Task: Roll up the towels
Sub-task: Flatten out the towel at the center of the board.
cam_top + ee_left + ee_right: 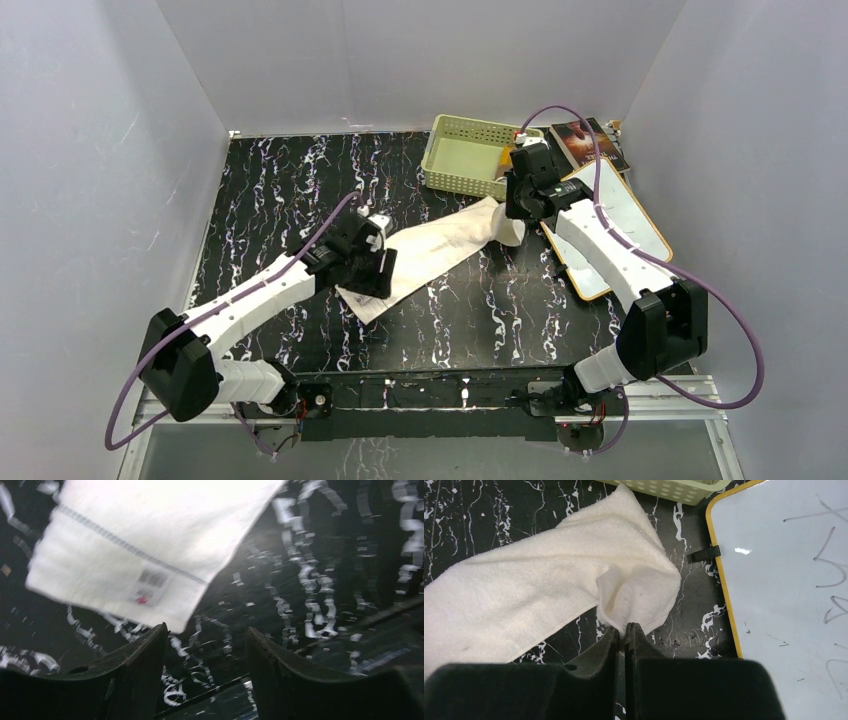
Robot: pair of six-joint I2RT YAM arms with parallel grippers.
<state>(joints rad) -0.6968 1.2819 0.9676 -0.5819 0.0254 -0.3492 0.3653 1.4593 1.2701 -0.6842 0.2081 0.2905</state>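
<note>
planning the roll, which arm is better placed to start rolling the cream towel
Right. The right gripper pinches the cream towel at its curled-over far end. The left gripper hangs near the labelled end, jaws apart, holding nothing.

High rear camera looks down; both wrist cameras closely share the towel (440, 252)

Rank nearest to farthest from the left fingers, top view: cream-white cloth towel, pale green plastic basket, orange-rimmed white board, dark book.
1. cream-white cloth towel, beneath
2. pale green plastic basket, at back
3. orange-rimmed white board, right
4. dark book, far right
</note>
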